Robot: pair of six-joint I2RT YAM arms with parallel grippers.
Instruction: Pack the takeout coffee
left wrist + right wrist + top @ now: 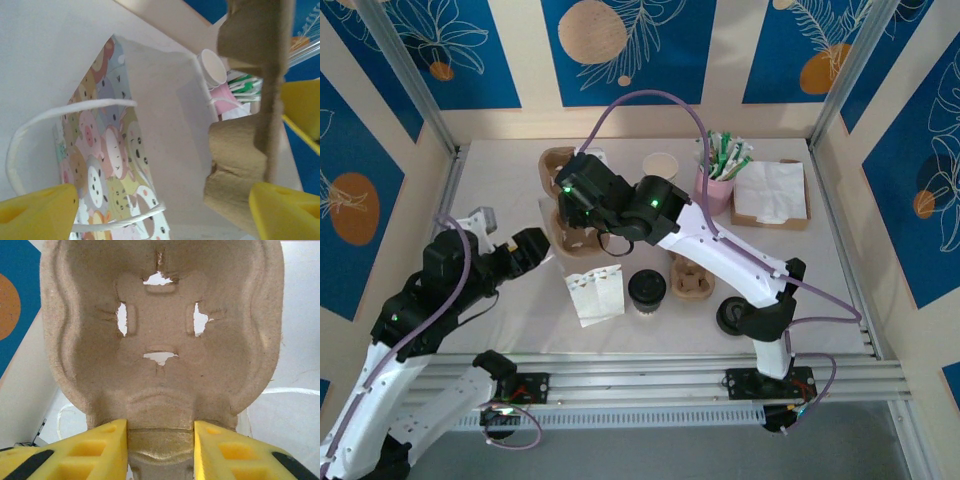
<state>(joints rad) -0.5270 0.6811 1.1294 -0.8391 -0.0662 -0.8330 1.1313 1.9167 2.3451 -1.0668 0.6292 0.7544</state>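
Note:
The takeout coffee (pixel 646 290), a pale cup with a black lid, stands on the table just right of the printed paper bag (pixel 595 293). My right gripper (pixel 575 195) is shut on a brown pulp cup carrier (pixel 563 228), held up over the bag. In the right wrist view the yellow fingers (pixel 107 447) pinch the middle ridge of the carrier (pixel 160 340). My left gripper (pixel 530 250) hovers left of the carrier, open. Its wrist view shows the bag (pixel 115 165) with its white cord handle, the carrier (pixel 240 170) at the right, and nothing between the yellow tips.
A second carrier (pixel 690 278) and a pile of black lids (pixel 730 315) lie right of the coffee. At the back stand a lidless cup (pixel 660 165), a pink cup of sachets (pixel 720 175) and a napkin box (pixel 770 195).

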